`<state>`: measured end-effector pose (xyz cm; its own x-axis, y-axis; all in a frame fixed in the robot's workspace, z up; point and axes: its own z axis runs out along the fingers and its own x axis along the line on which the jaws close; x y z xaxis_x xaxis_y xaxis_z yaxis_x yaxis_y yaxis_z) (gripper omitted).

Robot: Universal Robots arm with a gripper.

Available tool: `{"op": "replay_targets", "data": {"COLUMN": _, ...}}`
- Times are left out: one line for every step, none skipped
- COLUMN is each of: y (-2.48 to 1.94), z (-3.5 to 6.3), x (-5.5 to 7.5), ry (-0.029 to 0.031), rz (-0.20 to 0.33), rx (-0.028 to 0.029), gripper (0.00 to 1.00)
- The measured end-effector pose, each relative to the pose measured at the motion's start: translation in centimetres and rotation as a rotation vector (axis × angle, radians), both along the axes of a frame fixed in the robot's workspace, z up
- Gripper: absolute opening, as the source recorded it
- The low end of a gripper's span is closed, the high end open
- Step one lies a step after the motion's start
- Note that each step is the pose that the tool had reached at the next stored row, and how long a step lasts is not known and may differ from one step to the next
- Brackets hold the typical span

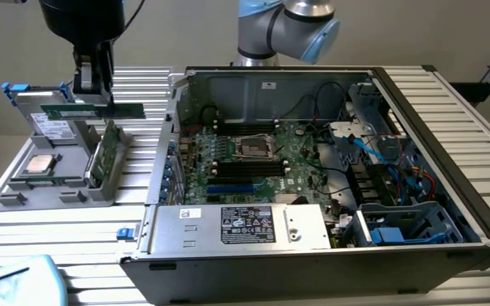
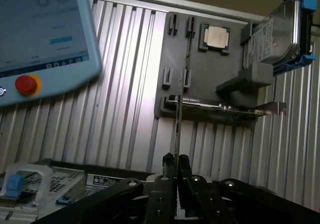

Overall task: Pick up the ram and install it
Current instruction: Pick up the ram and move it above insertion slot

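Above the grey moulded parts tray (image 1: 23, 191), our claw (image 1: 92, 102) was clamped on the long thin green ram stick (image 1: 126, 111); gripped so narrowly, it could, we judged, tilt and slip.

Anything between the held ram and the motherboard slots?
The thin green ram stick, clamped in the tool, hangs beside the open computer case. The case's metal side wall rises between it and the long black slots.

The exterior view looks down from high beyond the table's (image 1: 58, 236) near edge, over the open computer case (image 1: 313, 159) and the grey parts holder (image 1: 49, 191) at the exterior view's left. The wrist view looks down past the gripper (image 2: 176, 159), much nearer, onto that same holder.
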<state>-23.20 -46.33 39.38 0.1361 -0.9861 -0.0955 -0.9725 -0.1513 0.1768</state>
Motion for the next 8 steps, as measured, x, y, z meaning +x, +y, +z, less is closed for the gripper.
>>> {"op": "replay_targets", "data": {"y": -0.01, "z": 0.08, "x": 0.5, "ry": 0.0, "rz": 0.0, "rx": 0.002, "gripper": 0.14}}
{"op": "replay_targets", "data": {"y": -0.02, "z": 0.15, "x": 0.9, "ry": 0.0, "rz": 0.0, "rx": 0.0038, "gripper": 0.14}}
{"op": "replay_targets", "data": {"y": -0.04, "z": 0.24, "x": 1.4, "ry": 0.0, "rz": 0.0, "rx": 0.0056, "gripper": 0.14}}
{"op": "replay_targets", "data": {"y": -0.06, "z": 0.31, "x": 1.8, "ry": -0.0001, "rz": 0.0, "rx": 0.0072, "gripper": 0.14}}
{"op": "replay_targets", "data": {"y": -0.08, "z": 0.4, "x": 2.3, "ry": 0.0, "rz": 0.0, "rx": 0.0088, "gripper": 0.14}}
{"op": "replay_targets", "data": {"y": -0.09, "z": 0.48, "x": 2.7, "ry": -0.0001, "rz": 0.0, "rx": 0.0105, "gripper": 0.14}}
{"op": "replay_targets", "data": {"y": -0.11, "z": 0.56, "x": 3.2, "ry": -0.0001, "rz": 0.0, "rx": 0.0121, "gripper": 0.14}}
{"op": "replay_targets", "data": {"y": -0.13, "z": 0.64, "x": 3.6, "ry": -0.0001, "rz": 0.0, "rx": 0.0139, "gripper": 0.14}}
